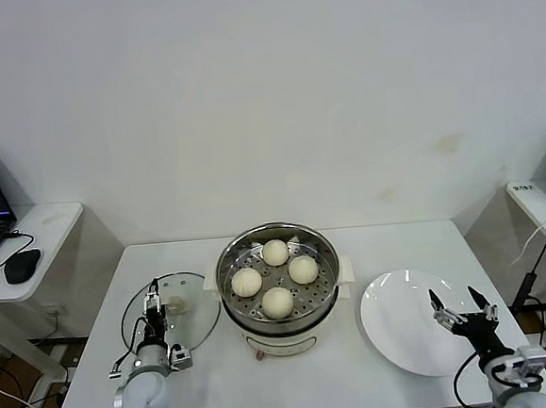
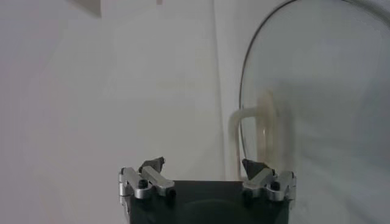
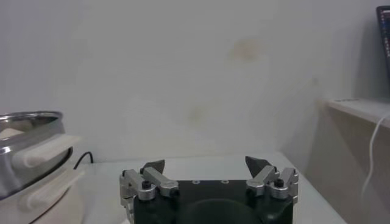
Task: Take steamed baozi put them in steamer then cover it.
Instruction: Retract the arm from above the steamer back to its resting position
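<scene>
Across the white table (image 1: 296,382), head view: four steamed baozi (image 1: 278,302) sit on the perforated tray inside the steamer (image 1: 281,326), which stands mid-table, uncovered. White plate (image 1: 411,340) on the robot's right side is bare, so loading looks complete; covering remains. The cover (image 1: 192,316) lies flat just beside the steamer on the robot's left, handle up, presumably parked within that arm's reach. Left gripper (image 1: 154,306) hangs over the cover, beside its handle, jaws apart, holding nothing. Right gripper (image 1: 457,301) hovers over the plate's outer part, jaws apart, empty.

Left wrist view: left gripper (image 2: 203,165) fingers spread; glass of the cover (image 2: 317,103) and its cream handle show just ahead, handle nearer one finger than centred.

Right wrist view: right gripper (image 3: 206,165) spread, nothing between fingers; steamer (image 3: 30,164) wall and side handle off to one side, well apart.
</scene>
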Available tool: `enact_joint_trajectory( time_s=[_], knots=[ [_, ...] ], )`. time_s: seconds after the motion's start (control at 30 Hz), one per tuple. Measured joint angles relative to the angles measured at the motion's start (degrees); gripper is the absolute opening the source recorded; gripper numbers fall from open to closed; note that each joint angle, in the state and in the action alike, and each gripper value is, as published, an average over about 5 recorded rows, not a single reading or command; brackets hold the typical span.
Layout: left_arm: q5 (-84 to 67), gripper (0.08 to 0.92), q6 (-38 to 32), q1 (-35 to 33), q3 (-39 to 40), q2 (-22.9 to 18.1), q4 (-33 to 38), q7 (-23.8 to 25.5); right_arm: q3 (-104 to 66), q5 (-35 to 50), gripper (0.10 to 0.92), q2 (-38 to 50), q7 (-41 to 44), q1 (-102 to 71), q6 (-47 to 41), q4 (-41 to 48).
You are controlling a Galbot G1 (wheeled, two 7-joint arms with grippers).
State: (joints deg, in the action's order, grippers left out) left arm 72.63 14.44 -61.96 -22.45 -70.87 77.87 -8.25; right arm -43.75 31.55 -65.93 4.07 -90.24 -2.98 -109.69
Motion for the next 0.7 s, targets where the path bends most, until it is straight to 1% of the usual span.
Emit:
enact_joint_trajectory(
  time_s=[0.4, 0.5, 0.7],
  knots=[
    [-2.82, 0.814, -1.15, 3.89, 0.05, -1.7, -5.14, -4.78, -0.01, -0.24, 0.823, -0.24, 0.42, -0.54, 0.12, 0.38],
    [-3.32, 0.758, -1.73, 4.07, -0.19, -1.73, -6.37, -5.91, 0.24, -0.4, 0.823, -0.31, 0.58, -0.78, 0.17, 0.49],
    [-4.08, 0.585, -3.19, 3.56, -0.74, -1.4, -7.79, -7.46, 0.45, -0.69, 0.823, -0.26, 0.78, -1.43, 0.57, 0.95]
  ],
)
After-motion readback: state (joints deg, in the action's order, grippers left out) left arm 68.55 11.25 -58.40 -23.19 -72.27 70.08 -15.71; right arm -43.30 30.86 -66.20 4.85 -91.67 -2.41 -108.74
